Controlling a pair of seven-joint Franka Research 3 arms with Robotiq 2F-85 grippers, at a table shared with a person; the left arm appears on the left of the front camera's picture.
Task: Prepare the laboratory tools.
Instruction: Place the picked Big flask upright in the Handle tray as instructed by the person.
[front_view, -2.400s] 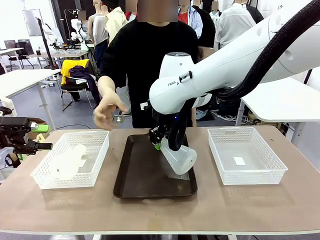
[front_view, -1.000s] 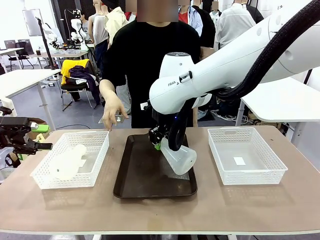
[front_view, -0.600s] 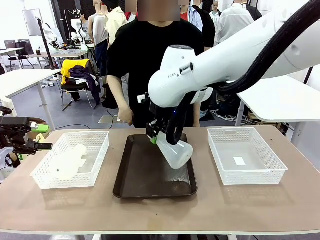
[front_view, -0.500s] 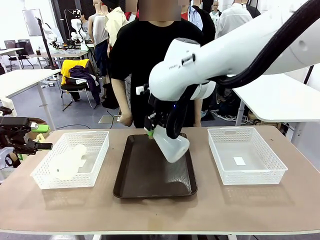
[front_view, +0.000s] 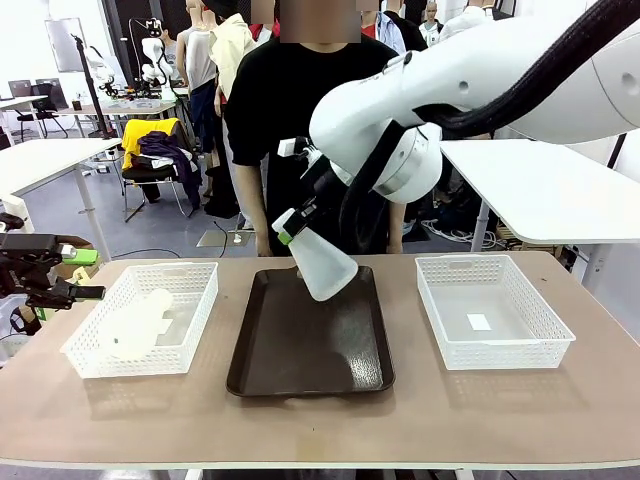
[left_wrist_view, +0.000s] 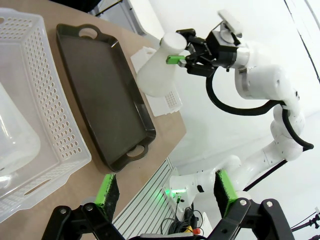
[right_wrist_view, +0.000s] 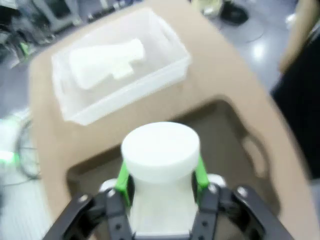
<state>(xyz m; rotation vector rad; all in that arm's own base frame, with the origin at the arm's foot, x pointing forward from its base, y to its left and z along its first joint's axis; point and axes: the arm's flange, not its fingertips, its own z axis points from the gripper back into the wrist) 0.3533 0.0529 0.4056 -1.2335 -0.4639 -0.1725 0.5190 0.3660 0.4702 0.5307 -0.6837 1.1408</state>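
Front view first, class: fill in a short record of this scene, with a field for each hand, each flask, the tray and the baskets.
Right hand: shut on a flask's neck
Held flask: tilted, in the air above the tray
Tray: dark, lies between the two baskets
Left hand: open, holding nothing, out beyond the left basket
Other flask: on its side in the left basket
Right basket: white mesh, right of the tray, no flask in it

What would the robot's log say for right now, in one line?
right jaws: shut on first flask neck | first flask: tilted, above tray | left jaws: open, left of left basket | second flask: lying in left basket
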